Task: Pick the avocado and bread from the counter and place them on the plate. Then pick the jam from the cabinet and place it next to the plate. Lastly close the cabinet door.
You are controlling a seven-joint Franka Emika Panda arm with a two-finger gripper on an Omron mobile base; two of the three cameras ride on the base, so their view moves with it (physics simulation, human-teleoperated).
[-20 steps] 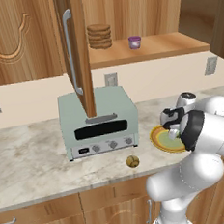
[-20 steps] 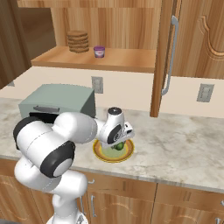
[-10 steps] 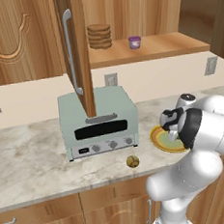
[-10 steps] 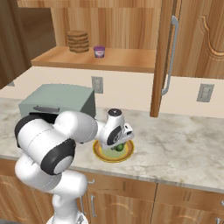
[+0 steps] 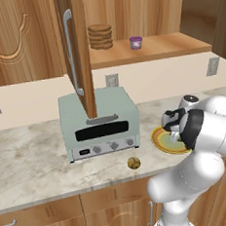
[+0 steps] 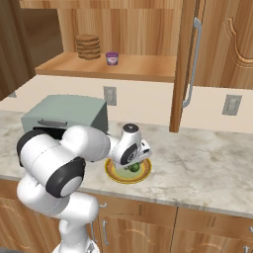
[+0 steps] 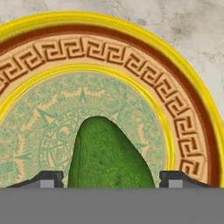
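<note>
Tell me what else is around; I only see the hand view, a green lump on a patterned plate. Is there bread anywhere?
Observer: Yes, the bread lies on the counter in front of a toaster oven, apart from the plate.
Operator: Any jam?
Observer: The jam stands on the cabinet shelf, beside a stack of brown discs.
Operator: Is that cabinet shut?
Observer: No, the cabinet door stands open.

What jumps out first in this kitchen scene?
The big white arm bends low over the counter, its gripper open just above a yellow plate where a green avocado lies between the fingertips. Above, the cabinet door stands open on a shelf with a purple jam.
</note>
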